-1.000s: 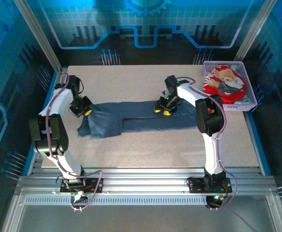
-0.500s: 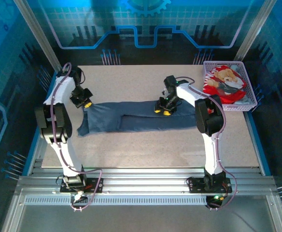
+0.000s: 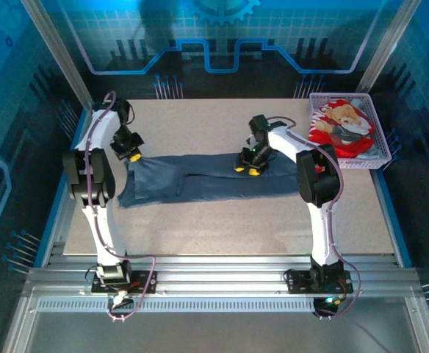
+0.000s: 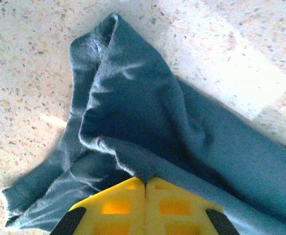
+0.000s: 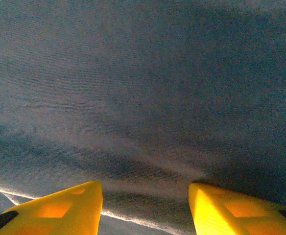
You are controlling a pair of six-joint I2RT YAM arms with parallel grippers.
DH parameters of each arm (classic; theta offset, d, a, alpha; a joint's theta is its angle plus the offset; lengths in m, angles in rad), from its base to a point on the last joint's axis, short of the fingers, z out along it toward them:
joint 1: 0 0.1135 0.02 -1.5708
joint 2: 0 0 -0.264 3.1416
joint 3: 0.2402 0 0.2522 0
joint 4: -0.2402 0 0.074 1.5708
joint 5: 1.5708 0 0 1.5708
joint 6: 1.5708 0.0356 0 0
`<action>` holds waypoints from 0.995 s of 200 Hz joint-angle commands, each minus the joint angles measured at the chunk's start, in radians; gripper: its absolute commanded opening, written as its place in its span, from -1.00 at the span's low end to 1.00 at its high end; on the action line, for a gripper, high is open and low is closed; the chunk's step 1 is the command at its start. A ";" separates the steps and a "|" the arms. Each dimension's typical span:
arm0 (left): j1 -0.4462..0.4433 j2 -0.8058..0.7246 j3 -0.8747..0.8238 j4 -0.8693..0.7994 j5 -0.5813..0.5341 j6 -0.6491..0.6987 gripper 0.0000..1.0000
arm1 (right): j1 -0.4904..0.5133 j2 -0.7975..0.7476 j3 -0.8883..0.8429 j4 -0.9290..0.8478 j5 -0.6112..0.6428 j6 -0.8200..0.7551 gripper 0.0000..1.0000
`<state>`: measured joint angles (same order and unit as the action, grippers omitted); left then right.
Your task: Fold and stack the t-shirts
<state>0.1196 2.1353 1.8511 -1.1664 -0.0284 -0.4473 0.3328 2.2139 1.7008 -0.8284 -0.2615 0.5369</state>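
Mid-fold, by the look of it: the dusty slate-blue cloth trousers lie in a band from the centre of the speckled table [image 3: 236, 220] toward nine o'clock. The left gripper [image 3: 132, 154] is clenched on their ten-o'clock corner. The right gripper [image 3: 250, 168], jaws parted, rests on the cloth (grasping nothing). The next move probably calls for carrying that corner toward three o'clock. The red teddy-print tee [image 3: 339, 126] sits in the lilac mesh basket [image 3: 355, 165] at two o'clock.

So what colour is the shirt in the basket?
Shirt is red, teddy-bear print; top external view.

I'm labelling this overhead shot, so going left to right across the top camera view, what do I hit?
Left gripper, pinching the blue trousers' left end → right gripper, over the same trousers → red t-shirt in the lilac basket.
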 commanded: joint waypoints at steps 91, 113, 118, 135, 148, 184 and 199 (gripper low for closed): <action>-0.070 -0.211 -0.143 0.140 -0.132 -0.088 -0.27 | 0.018 -0.318 -0.259 0.238 -0.028 0.015 0.08; -0.087 -0.278 -0.312 0.255 0.013 -0.211 -0.45 | 0.017 -0.349 -0.305 0.293 -0.057 0.011 0.07; -0.087 -0.269 -0.325 0.271 0.035 -0.233 -0.49 | 0.015 -0.350 -0.306 0.294 -0.058 0.007 0.06; -0.085 -0.207 -0.309 0.276 0.057 -0.269 -0.60 | 0.003 -0.331 -0.291 0.263 -0.037 -0.006 0.03; -0.080 -0.160 -0.291 0.299 0.074 -0.296 -0.64 | -0.024 -0.316 -0.284 0.244 -0.014 -0.010 0.01; -0.075 -0.028 -0.218 0.317 0.093 -0.366 -0.70 | -0.117 -0.230 -0.201 0.093 0.099 -0.038 -0.04; -0.075 0.025 -0.188 0.313 0.100 -0.379 -0.71 | -0.148 -0.168 -0.148 0.002 0.150 -0.060 -0.04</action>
<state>0.0372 2.1033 1.5951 -0.8650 0.0284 -0.7593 0.2363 1.9640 1.4788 -0.6613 -0.2146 0.5201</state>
